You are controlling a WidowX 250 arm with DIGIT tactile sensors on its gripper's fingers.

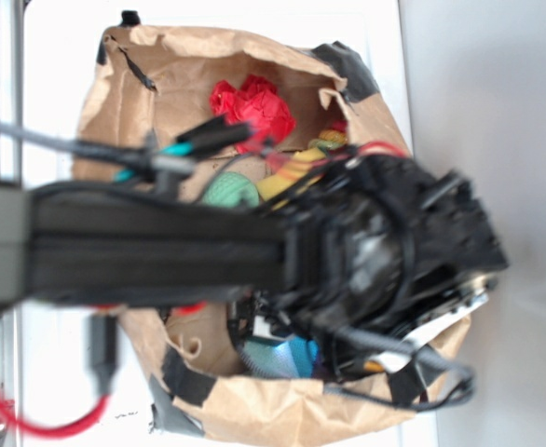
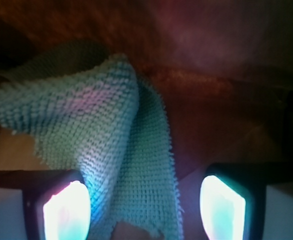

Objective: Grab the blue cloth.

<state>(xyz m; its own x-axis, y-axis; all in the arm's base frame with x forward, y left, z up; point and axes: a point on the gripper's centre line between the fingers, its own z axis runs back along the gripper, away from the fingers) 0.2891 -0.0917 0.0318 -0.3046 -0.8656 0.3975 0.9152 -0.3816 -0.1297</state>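
Paper bag (image 1: 282, 410) is sitting on white tabletop (image 1: 59, 112), holding red cloth (image 1: 252, 104); gripper (image 2: 144, 207) fingers are spreading around blue cloth (image 2: 86, 125).

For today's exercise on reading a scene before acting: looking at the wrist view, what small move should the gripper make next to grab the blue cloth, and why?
Probably close the gripper. In the wrist view the blue cloth hangs folded between the two glowing fingers, which stand apart, with fabric reaching down into the gap nearer the left one. The exterior view shows the arm already down inside the paper bag, so no further approach seems needed.
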